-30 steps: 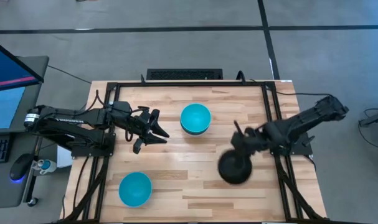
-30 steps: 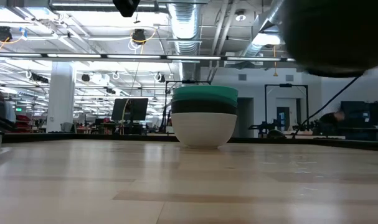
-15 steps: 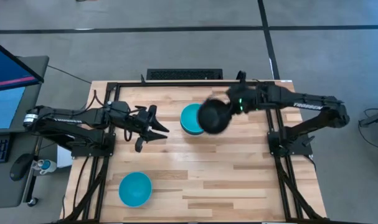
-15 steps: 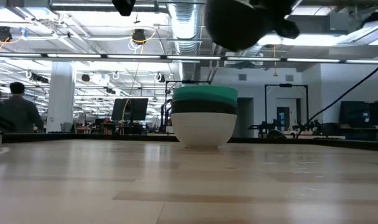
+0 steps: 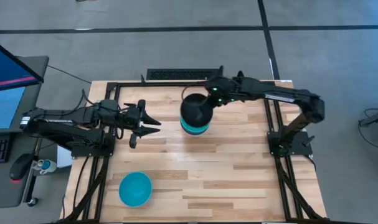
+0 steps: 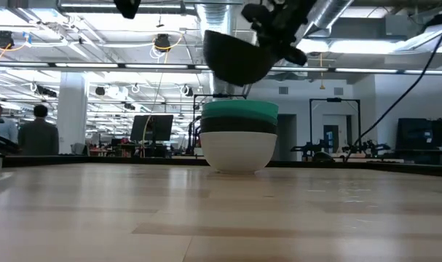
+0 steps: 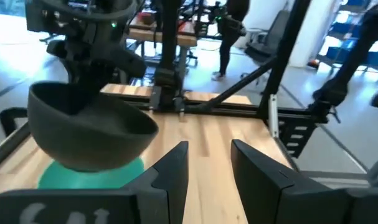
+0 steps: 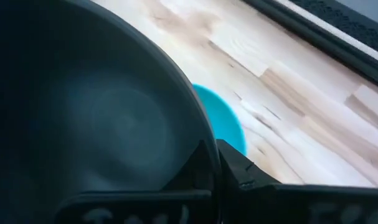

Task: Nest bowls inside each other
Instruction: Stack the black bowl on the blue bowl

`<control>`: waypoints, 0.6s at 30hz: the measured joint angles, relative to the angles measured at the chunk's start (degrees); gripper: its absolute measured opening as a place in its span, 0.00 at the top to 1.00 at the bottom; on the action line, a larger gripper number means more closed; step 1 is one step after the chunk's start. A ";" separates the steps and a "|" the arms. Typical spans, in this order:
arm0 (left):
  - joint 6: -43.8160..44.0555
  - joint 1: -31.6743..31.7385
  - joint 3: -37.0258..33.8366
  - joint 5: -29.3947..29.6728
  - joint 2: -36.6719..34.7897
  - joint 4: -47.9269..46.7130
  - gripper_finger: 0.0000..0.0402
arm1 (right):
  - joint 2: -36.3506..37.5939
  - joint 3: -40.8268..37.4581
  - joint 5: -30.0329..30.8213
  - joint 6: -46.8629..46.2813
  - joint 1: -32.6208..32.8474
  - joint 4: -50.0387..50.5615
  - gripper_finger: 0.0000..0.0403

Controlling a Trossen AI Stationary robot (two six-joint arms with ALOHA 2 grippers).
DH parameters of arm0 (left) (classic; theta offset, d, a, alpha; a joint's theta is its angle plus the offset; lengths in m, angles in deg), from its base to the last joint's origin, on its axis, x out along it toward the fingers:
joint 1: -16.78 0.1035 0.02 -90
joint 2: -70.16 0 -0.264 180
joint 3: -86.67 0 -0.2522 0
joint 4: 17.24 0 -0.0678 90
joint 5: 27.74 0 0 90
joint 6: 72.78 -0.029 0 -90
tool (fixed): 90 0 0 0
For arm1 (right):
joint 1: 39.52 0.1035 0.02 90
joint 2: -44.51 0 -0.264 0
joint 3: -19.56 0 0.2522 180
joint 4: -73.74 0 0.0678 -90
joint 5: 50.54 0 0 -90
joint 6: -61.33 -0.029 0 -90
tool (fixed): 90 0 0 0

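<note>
Two arms show from above: the right gripper (image 5: 208, 99) clamps the rim of a black bowl (image 5: 193, 111), which hangs directly over the stack of bowls (image 5: 195, 129); a lone turquoise bowl (image 5: 135, 189) sits well apart, toward the near edge of the table (image 5: 238, 180). The left gripper (image 5: 152, 122) waits beside the stack, fingers spread and holding nothing.

At table height, the black bowl (image 6: 235, 58) hangs mouth-up, slightly tilted, clear of the stack (image 6: 239, 138), whose layers read white, black, green upward.

The left wrist shows the bowl (image 7: 89, 130) above a turquoise rim (image 7: 83, 177).

The right wrist shows its fingers (image 8: 210, 163) pinching the rim, the bowl's hollow (image 8: 95, 124) facing the camera.
</note>
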 joint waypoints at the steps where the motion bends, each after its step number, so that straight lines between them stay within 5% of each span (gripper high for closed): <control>1: -0.01 -0.01 0.00 0.49 -0.02 -0.19 0.72 | -1.18 0.84 -0.75 0.42 -0.10 -0.14 0.98; 13: -7.11 -0.01 0.00 18.24 -0.50 -2.17 0.72 | -9.13 10.93 -1.77 1.72 -0.87 9.84 0.98; 18: -9.07 -0.06 0.00 19.44 -0.50 -2.16 0.72 | -9.05 11.17 -0.85 2.05 -1.03 11.00 0.97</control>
